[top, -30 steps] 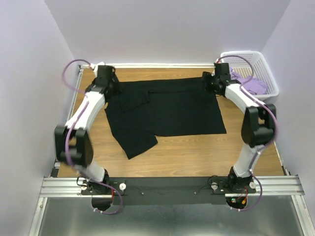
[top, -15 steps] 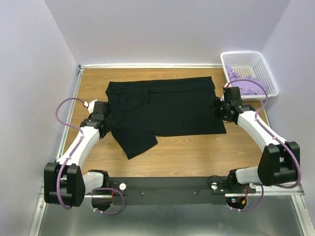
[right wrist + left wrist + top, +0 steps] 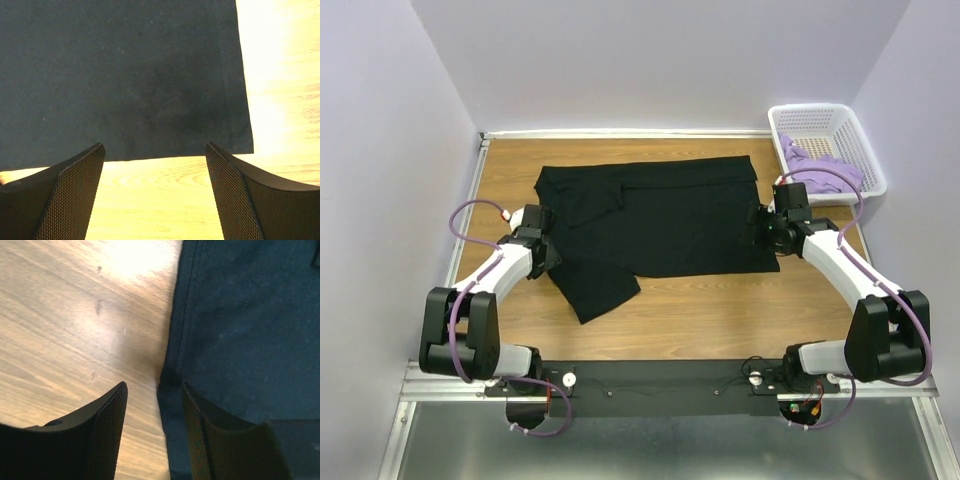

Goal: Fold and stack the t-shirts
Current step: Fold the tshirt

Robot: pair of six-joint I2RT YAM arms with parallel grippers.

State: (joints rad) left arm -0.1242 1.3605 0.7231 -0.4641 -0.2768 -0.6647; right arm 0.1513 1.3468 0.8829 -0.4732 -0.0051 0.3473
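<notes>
Hovering open and empty, both pairs of jaws are flanking the black t-shirt (image 3: 660, 220).
Left jaws are straddling its left edge, right jaws gaping over its near right corner; it is lying spread on the tabletop (image 3: 720, 310), the lavender t-shirt (image 3: 825, 172) in the basket (image 3: 820, 120).

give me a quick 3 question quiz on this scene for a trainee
1. True or false: the left end effector and the right end effector are both shut on the black t-shirt.
2. Where does the lavender t-shirt lie? A: on the black t-shirt. B: in the white lattice basket. C: in the left end effector.
3. Fill in: the right end effector is over the black t-shirt's near-right ____.

Key: 1 false, both are open with nothing between the fingers. 2 B. 3 corner.
</notes>
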